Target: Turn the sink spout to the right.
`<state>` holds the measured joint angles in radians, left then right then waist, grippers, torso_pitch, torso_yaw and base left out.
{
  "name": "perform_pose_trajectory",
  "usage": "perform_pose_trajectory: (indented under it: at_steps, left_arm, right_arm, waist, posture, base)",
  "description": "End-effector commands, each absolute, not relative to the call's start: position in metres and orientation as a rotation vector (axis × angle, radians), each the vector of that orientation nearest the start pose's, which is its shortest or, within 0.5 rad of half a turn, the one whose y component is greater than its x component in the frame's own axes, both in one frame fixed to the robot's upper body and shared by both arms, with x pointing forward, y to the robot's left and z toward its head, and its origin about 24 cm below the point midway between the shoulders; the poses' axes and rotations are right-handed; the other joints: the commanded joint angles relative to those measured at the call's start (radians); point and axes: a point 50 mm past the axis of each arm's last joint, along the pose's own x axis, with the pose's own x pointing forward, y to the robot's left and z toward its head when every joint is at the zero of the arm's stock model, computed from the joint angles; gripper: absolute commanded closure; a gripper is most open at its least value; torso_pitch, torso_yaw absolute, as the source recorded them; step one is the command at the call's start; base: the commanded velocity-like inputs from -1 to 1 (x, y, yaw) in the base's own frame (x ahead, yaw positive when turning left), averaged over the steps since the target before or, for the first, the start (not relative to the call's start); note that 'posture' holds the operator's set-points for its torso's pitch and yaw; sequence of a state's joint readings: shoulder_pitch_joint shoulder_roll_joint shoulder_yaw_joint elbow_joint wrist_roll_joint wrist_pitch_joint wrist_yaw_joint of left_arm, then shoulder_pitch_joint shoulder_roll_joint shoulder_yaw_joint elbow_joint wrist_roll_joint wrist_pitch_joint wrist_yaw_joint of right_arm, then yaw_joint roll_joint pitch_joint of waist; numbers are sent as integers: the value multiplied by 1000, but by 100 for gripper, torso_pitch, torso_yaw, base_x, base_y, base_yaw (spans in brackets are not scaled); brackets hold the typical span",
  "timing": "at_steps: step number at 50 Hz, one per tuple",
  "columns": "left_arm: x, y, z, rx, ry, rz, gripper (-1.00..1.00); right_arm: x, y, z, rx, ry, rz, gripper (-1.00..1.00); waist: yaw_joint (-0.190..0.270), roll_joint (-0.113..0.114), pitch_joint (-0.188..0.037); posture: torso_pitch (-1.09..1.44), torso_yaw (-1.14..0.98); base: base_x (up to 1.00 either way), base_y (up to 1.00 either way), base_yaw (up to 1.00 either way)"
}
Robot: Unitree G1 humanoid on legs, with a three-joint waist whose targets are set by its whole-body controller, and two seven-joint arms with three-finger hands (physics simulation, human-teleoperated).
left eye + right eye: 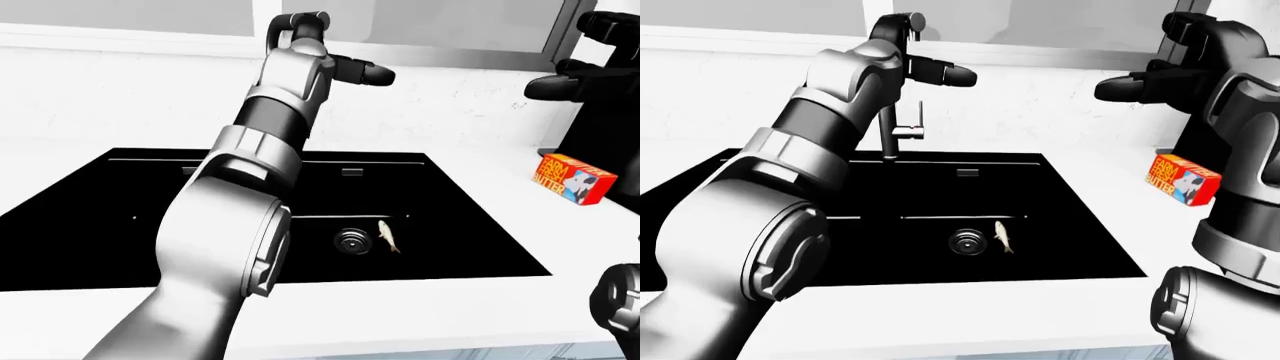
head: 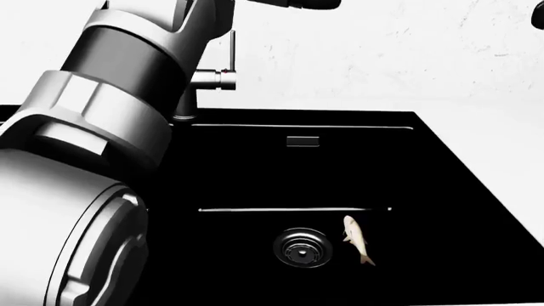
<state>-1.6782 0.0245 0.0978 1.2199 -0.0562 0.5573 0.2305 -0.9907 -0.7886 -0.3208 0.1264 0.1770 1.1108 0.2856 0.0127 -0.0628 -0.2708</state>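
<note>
The black sink [image 1: 1080, 247] is set in a white counter. Its chrome faucet [image 1: 887, 127] stands at the basin's top edge, with a thin lever handle [image 1: 919, 112] to its right. The curved spout top [image 1: 902, 24] shows above my left wrist. My left hand [image 1: 958, 73] is raised against the upper faucet, its dark fingers stretched out to the right and open. I cannot tell whether it touches the spout. My right hand [image 1: 1115, 90] hovers open at the upper right, apart from the faucet.
A small fish [image 2: 358, 239] lies in the basin beside the round drain [image 2: 301, 248]. A red and yellow butter box [image 1: 573, 178] stands on the counter right of the sink. My left arm [image 1: 250, 187] covers the basin's left part.
</note>
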Motion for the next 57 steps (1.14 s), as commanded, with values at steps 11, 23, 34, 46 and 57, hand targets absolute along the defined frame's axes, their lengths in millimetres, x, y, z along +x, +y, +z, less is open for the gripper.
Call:
perform_pose_trajectory:
  at_steps: [11, 23, 34, 46, 57]
  left_arm:
    - [409, 30, 324, 173, 36, -50, -100]
    - [407, 24, 324, 173, 38, -62, -100]
    - [405, 17, 324, 178, 37, -70, -100]
    - [404, 14, 324, 181, 39, -73, -100]
    - [405, 16, 321, 180, 45, -68, -100]
  right_arm:
    - [307, -305, 329, -134, -2, -177, -100]
    - [306, -304, 330, -135, -5, -174, -100]
    - [301, -306, 333, -136, -8, -179, -100]
    - [299, -306, 336, -139, -10, -180, -100]
    - [296, -306, 336, -140, -12, -180, -100]
  waist:
    - [0, -8, -12]
    - [0, -10, -11]
    - [2, -13, -11]
    - [1, -14, -10]
    - [1, -15, -9]
  posture:
    - [-41, 0]
    - [-41, 0]
    - [-41, 0]
    - [-41, 0]
    - [-41, 0]
  base:
    - [0, 0, 0]
    - [0, 0, 0]
    - [0, 0, 0]
    - [0, 0, 0]
    - [0, 0, 0]
